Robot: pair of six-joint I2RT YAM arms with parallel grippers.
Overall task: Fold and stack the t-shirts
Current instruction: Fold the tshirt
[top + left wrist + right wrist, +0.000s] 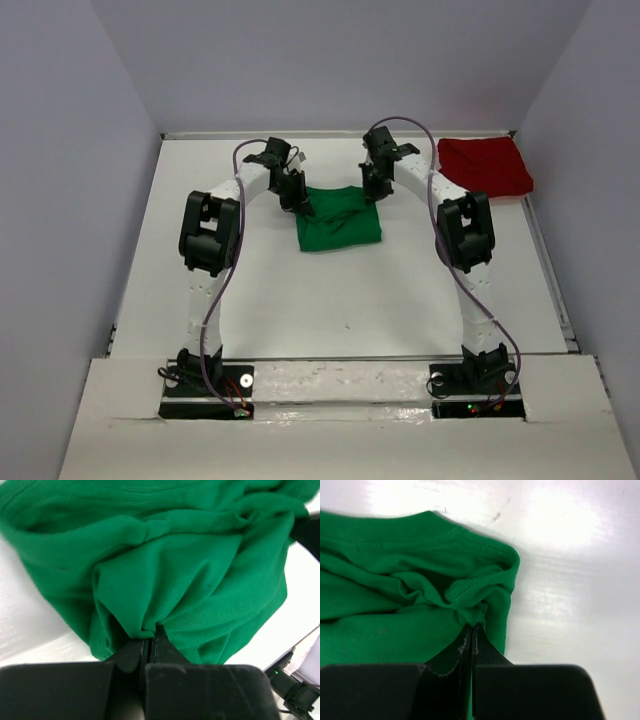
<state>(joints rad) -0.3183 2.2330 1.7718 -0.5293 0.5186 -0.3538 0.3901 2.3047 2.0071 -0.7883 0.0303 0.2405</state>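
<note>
Position of the green t-shirt (340,218): middle of the white table (280,300), toward its far half, bunched into a rough rectangle with wrinkles along the far edge.

The left gripper (150,641) sits at the far left corner of the cloth. Its jaws are clenched on a pinched fold of the green fabric, and the left wrist view shows no gap between the fingers. From that pinch the cloth fans out ahead of the claw in deep creases and fills most of the view.

The right gripper (471,629) sits at the far right corner of the same shirt. Its jaws are likewise clamped together, on a small gathered tuck of the hemmed edge. In the right wrist view the shirt lies to the left of the claw and ahead of it, and bare table surface lies to the right.

Both claws grasp the one garment, one at each far corner, and the near part of the cloth rests on the table.

Position of the red t-shirt (485,166): far right corner of the table, flattened into a compact, roughly square shape, well apart from the green one and from both grippers. In the top view the right arm (412,178) runs between the two shirts. Pale walls (80,150) enclose the table on the left, far and right sides.
</note>
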